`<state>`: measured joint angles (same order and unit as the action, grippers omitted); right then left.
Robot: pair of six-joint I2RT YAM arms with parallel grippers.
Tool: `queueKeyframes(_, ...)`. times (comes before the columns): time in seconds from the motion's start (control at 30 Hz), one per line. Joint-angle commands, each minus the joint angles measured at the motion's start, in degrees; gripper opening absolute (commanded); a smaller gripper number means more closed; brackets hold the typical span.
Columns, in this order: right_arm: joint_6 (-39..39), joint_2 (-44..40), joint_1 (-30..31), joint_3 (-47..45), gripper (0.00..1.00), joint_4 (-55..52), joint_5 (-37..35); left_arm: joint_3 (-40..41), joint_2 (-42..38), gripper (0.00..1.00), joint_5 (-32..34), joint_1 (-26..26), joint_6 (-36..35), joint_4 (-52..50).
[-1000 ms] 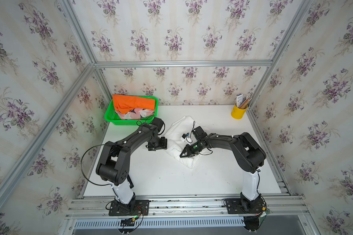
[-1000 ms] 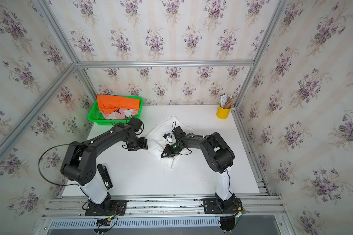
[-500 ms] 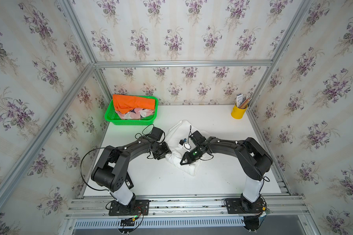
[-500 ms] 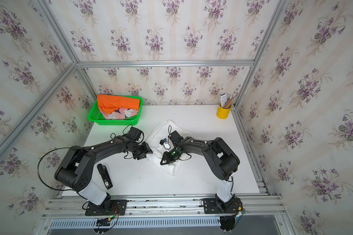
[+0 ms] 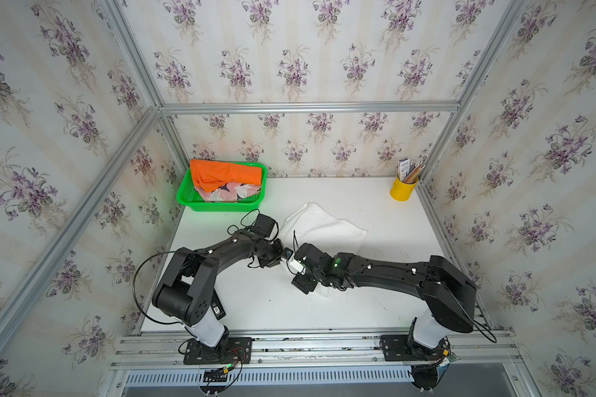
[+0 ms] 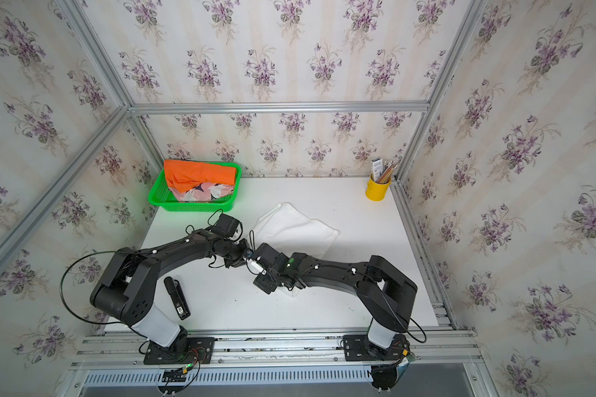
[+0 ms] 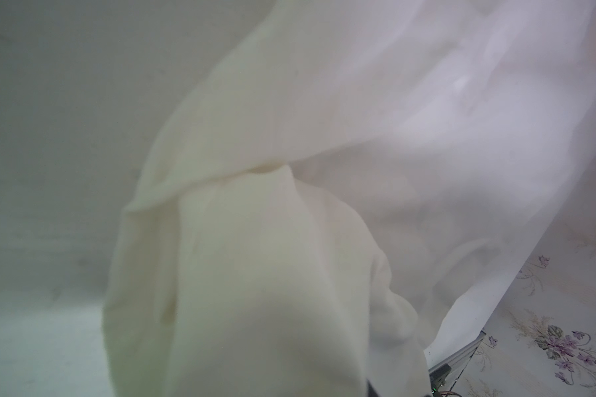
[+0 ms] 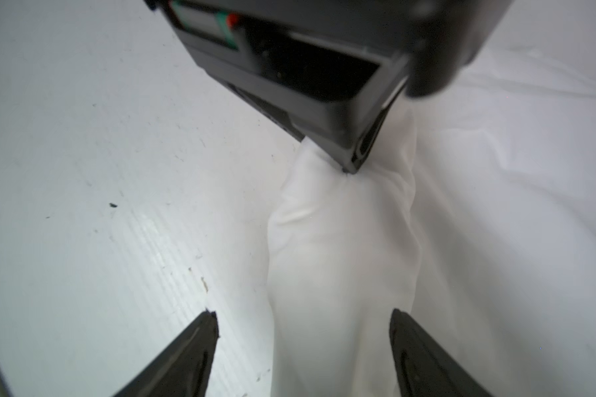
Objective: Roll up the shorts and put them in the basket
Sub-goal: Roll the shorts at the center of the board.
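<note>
While the two black robot arms are leaning in over the white counter [image 5: 255,302], the big plain white cloth shorts [image 5: 324,228] are lying on it. They are sitting near the green plastic basket [image 5: 221,206], on the robot's right of the basket and a bit closer to the arm bases.

The far part of the white shorts is lying flat and folded. The edge nearest the arm bases is bunching up into a soft long ridge.

The left pincer [image 8: 350,165] is pressing its tip into one end of that ridge. It is looking narrow, with white cloth gathering right at its tip, but it is not yet pinching the white shorts. In the left wrist view, blurry white cloth is filling almost the whole picture and hiding the fingers.

The right pincer [image 8: 303,312] is standing wide. One dark finger [image 8: 200,343] is hanging over bare counter and the other is hanging over cloth, with the ridge running between them. It is holding nothing.

Inside the basket, the bright orange cloth shorts [image 5: 227,173] are lying on top of the pink printed cloth shorts [image 5: 227,192].

A yellow cup of pencils [image 5: 402,192] is standing well apart from the basket, in the other back corner.
</note>
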<state>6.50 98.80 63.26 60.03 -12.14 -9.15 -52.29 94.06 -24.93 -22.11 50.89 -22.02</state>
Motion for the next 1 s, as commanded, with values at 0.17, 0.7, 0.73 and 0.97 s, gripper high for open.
queueKeyframes(0.17,2.9,2.0,0.5,-5.7,0.48,14.3,-5.2,1.7,-2.7,0.30,-0.7,0.0,0.3,-0.9)
queueKeyframes(0.7,-20.0,3.7,-11.6,-3.0,0.00,12.9,52.0,1.0,-25.8,0.66,17.1,-0.4,-11.3,-29.3)
queueKeyframes(0.73,-20.7,5.2,-13.0,-3.0,0.00,12.9,52.2,0.3,-25.8,0.66,17.3,-0.5,-12.0,-30.2)
queueKeyframes(0.97,-22.3,17.1,-17.9,-0.2,0.00,9.1,52.0,-6.6,-18.1,0.64,15.2,-3.8,-14.4,-28.9)
